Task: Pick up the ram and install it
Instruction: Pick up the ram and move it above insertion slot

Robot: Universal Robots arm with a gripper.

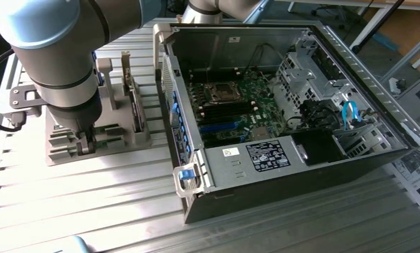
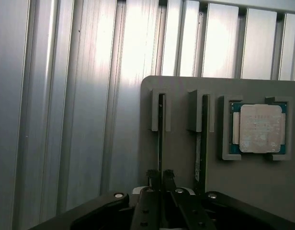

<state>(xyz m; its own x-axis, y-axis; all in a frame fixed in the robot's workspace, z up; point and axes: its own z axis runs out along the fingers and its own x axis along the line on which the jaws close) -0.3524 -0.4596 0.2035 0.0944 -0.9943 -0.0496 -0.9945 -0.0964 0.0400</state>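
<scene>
I have the black pincer [image 2: 161,175] pinched narrow on the long thin ram stick [image 2: 160,134], edgewise in the grey plastic holder [image 2: 181,148], exterior view's left.

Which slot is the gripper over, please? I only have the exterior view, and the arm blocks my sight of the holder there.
Observer: In the wrist view the gripper sits astride the ram, in the slot farther from the CPU chip.
Operator: Thank you. Are the fingers closed on it?
Observer: Yes, the fingertips are pinched in on either side of its thin edge.
Operator: Is the other slot filled?
Observer: Yes, a second stick stands on edge there, between the gripped one and the chip, with nothing touching it.
</scene>
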